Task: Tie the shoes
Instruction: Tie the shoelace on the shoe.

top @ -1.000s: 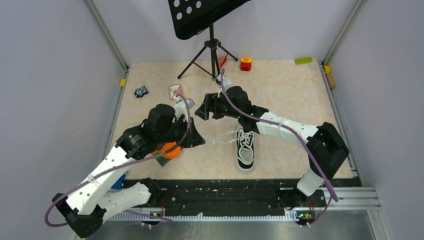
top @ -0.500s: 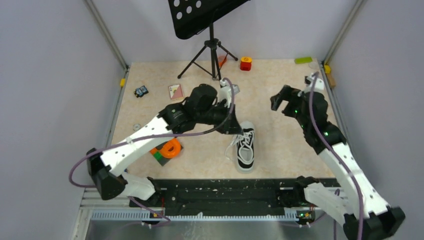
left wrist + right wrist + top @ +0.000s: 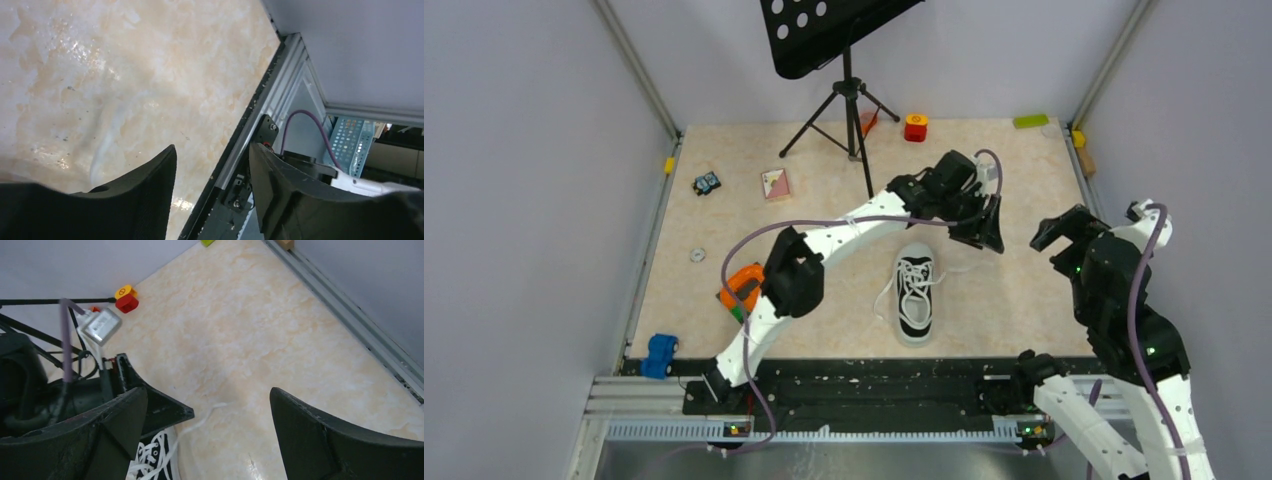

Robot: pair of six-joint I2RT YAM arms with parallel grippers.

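Shoe (image 3: 915, 297) with loose laces (image 3: 886, 296); both grippers empty.
Toward the shoe's 2 o'clock: left gripper (image 3: 987, 240) near, jaws half apart; right gripper (image 3: 1052, 232) farther, jaws spread wide.

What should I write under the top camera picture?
The left gripper and right gripper, both open, hang near a black sneaker with white laces trailing loose.

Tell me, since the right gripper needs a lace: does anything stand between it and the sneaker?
Yes: the left gripper, jaws open, hangs to the right of the sneaker at its far end, roughly on the line from the open right gripper.
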